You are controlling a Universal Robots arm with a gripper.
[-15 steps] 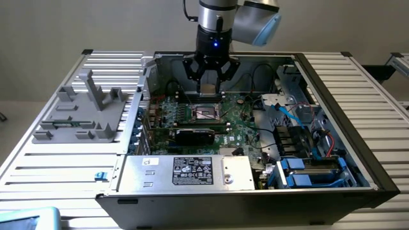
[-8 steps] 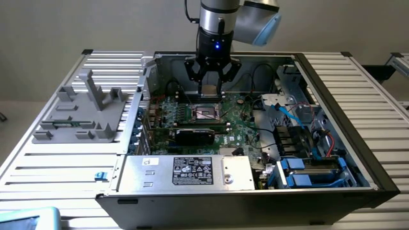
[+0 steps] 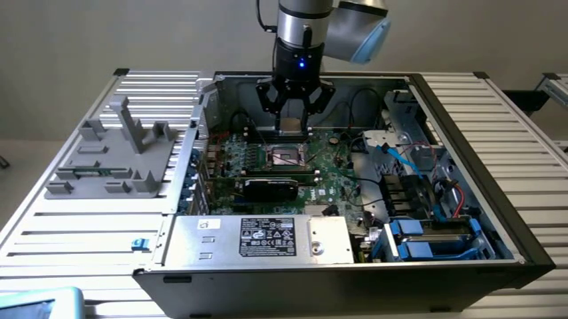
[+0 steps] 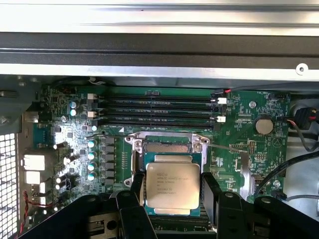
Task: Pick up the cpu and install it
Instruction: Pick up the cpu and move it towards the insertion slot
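Claw (image 3: 291, 131) grips one cpu (image 4: 172, 185) above one socket (image 3: 286, 157).

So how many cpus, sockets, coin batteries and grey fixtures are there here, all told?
cpu: 1
socket: 1
coin battery: 1
grey fixture: 1
Total: 4

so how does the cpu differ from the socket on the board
The cpu has a pale shiny metal top with print; the socket is dark inside a metal frame. The cpu is held in the gripper above the motherboard; the socket sits fixed on it. Both are square.
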